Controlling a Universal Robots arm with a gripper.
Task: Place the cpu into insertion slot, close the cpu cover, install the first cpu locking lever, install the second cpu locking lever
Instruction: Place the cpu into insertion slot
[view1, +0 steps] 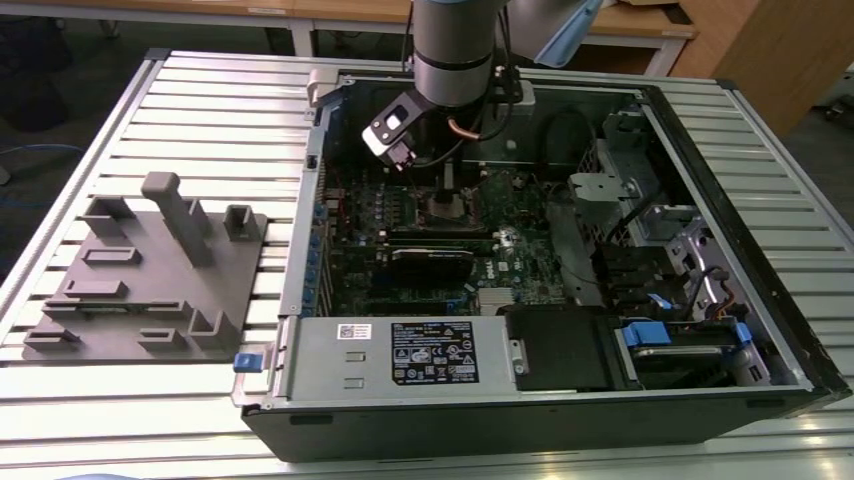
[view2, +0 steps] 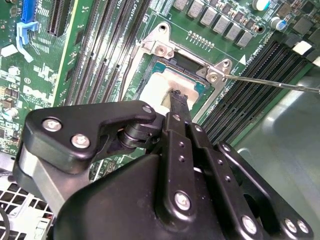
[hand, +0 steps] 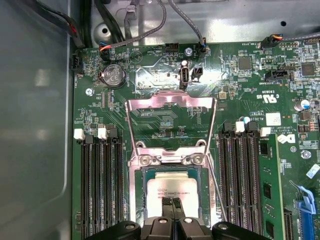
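Your cpu (hand: 165, 184) has a plain silver-grey metal top, smooth and rather matt, brighter where the light falls on it. The cpu cover (hand: 170, 100) is thin polished metal, silvery with a bronze tone, and it reflects. The locking lever (view2: 270, 82) is a bare, shiny metal wire. The gripper (hand: 173, 201) looks matt black, with bright metal screw heads. The motherboard (hand: 150, 75) is glossy green. In the exterior view you see the table (view1: 200, 110) of ribbed light metal with a satin shine, and on it a grey fixture plate (view1: 134, 300) that looks like dull plastic.
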